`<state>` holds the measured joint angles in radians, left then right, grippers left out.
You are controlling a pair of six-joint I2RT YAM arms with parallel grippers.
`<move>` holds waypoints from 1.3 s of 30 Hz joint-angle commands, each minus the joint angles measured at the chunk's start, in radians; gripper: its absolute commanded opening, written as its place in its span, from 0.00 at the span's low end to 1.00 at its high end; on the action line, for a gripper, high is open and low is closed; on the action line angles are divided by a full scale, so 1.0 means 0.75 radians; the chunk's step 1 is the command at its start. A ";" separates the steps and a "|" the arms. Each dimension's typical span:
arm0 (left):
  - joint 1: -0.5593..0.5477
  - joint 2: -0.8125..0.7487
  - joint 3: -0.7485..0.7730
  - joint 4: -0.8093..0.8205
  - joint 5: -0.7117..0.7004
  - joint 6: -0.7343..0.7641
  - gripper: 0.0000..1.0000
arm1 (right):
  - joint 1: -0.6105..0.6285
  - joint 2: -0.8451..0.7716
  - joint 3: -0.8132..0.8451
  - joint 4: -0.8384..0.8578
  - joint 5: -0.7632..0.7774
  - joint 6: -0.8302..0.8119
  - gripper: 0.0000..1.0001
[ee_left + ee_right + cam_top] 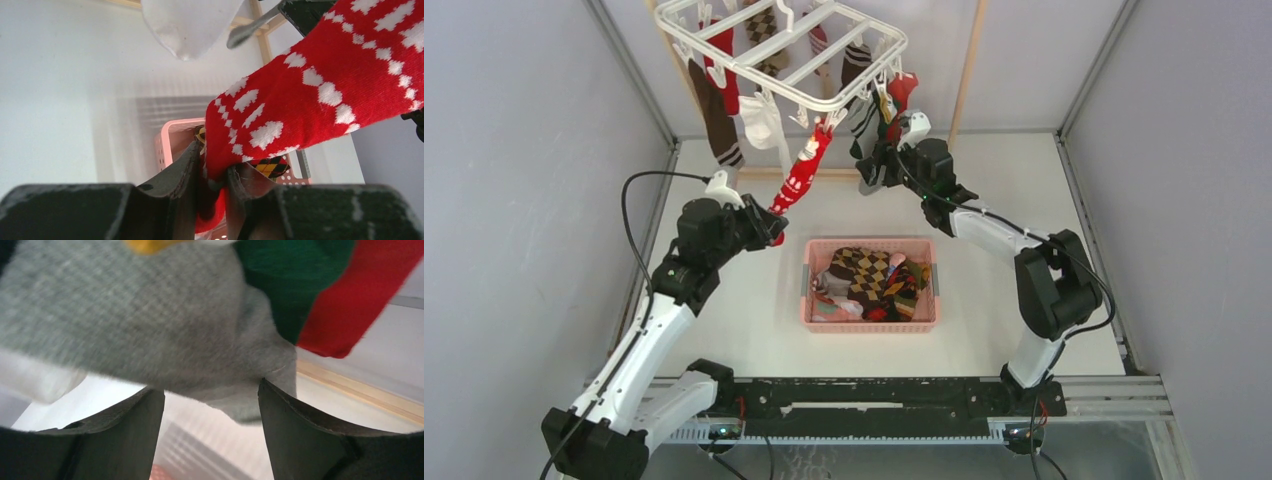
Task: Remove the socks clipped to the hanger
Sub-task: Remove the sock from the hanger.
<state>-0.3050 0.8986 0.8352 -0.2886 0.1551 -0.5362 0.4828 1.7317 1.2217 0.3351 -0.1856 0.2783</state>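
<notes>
Left gripper [212,167] pinches red sock [320,90] — right gripper [210,392] gapes, grey sock [150,320] blurred between.

The hanger [779,45] hangs above the table's [724,330] far edge, socks [724,110] clipped all around it. A basket [807,290] sits mid-table, in front of the hanger, with a heap of socks [869,280] in it. From the hanger's near side a long sock [802,170] slants down and left to the left gripper [774,228], its toe between the fingers. The right gripper [879,160] is up under the hanger's right corner, a hanging sock [165,325] between its jaws
</notes>
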 commanded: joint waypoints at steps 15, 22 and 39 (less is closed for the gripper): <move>0.009 0.077 0.026 0.108 0.078 -0.014 0.33 | -0.010 0.077 0.080 0.156 0.096 0.010 0.37; 0.009 0.078 -0.005 0.120 0.063 -0.020 0.51 | -0.009 -0.042 -0.004 0.098 0.113 0.002 0.01; -0.089 0.076 -0.019 0.156 0.060 -0.064 0.72 | 0.136 -0.523 -0.289 -0.130 0.101 -0.052 0.01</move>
<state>-0.3264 0.9977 0.8146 -0.1894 0.2119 -0.5770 0.5617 1.4235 1.0214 0.2825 -0.1139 0.2695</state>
